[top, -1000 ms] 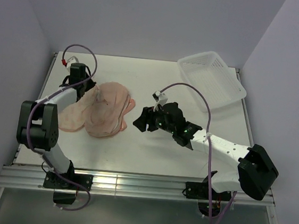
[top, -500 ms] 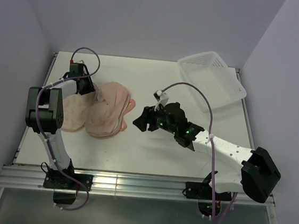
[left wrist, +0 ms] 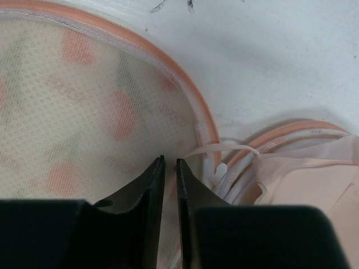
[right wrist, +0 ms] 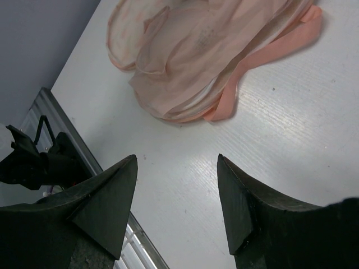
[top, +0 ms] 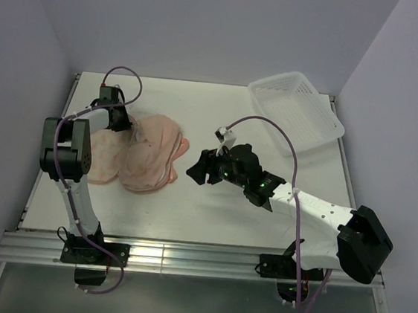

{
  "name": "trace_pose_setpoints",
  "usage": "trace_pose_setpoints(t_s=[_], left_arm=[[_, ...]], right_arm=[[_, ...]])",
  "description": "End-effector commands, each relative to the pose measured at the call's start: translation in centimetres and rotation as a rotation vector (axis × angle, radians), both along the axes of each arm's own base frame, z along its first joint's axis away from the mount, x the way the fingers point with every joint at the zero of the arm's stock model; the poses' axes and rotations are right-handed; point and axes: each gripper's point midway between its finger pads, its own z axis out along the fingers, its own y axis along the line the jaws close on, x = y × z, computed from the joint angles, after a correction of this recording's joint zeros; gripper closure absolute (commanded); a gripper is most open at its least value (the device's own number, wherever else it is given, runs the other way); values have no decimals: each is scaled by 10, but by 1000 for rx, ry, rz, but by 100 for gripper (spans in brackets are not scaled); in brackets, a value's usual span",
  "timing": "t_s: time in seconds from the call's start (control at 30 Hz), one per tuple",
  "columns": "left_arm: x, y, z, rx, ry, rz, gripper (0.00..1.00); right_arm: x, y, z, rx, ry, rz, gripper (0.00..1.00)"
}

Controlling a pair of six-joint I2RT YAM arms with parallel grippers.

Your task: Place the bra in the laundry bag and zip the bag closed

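Observation:
The peach-pink bra (top: 153, 154) lies bunched on the left of the table, over the open laundry bag (top: 98, 161), whose cream lobe sticks out to its left. In the left wrist view the bag's mesh inside (left wrist: 84, 112) with its pink zipper edge (left wrist: 190, 95) fills the left half, and the bra (left wrist: 314, 179) is at the lower right. My left gripper (top: 125, 125) (left wrist: 168, 162) is at the bag's far edge, its jaws closed to a thin slit on the mesh. My right gripper (top: 195, 168) (right wrist: 176, 159) is open and empty, just right of the bra (right wrist: 196, 50).
A white plastic lattice basket (top: 296, 110) stands at the back right. The table's near edge with its metal rail (right wrist: 95, 196) runs close below the right gripper. The enclosure walls close in the left, back and right.
My left arm has swung its elbow in toward the back right while the gripper stays at the bag's far edge. The bag's left lobe lies flatter. The right arm has barely moved.

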Motion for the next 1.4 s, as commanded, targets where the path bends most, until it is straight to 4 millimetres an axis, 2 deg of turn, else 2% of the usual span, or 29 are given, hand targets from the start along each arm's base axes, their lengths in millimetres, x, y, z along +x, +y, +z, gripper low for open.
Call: trace_pose_setpoints(t_s=[0.0, 0.07, 0.1, 0.17, 0.3, 0.47, 0.53, 0.63, 0.97, 1.23, 1.27, 1.3, 1.37], left_arm=[[4, 1, 2, 16, -11, -22, 80], [-1, 0, 1, 15, -7, -28, 77], [-1, 0, 2, 15, -10, -31, 72], [-4, 1, 2, 27, -13, -33, 70], [-7, 3, 3, 66, -6, -33, 80], [-8, 4, -2, 92, 4, -40, 84], [-8, -8, 0, 117, -4, -63, 88], [-8, -11, 3, 142, -13, -67, 99], [-7, -9, 49, 145, -119, -25, 100], [-16, -23, 53, 67, -132, -34, 100], [-16, -25, 51, 61, -128, -50, 97], [-16, -31, 49, 61, -121, -76, 88], [-12, -33, 45, 75, -114, -93, 76]], right_arm=[[2, 3, 15, 29, -48, 3, 34], [2, 3, 15, 28, -53, 0, 34], [2, 2, 15, 26, -52, 0, 34], [2, 3, 16, 30, -53, 0, 34], [3, 3, 18, 35, -56, -2, 34], [2, 3, 16, 34, -52, -1, 34], [3, 3, 16, 34, -52, -4, 34], [3, 3, 15, 32, -50, -1, 34], [5, 6, 10, 22, -43, -3, 34], [7, 7, 3, 7, -29, -2, 34], [6, 8, 2, 8, -26, 1, 34], [6, 8, 3, 9, -27, 2, 34], [6, 8, 3, 10, -26, 3, 34]])
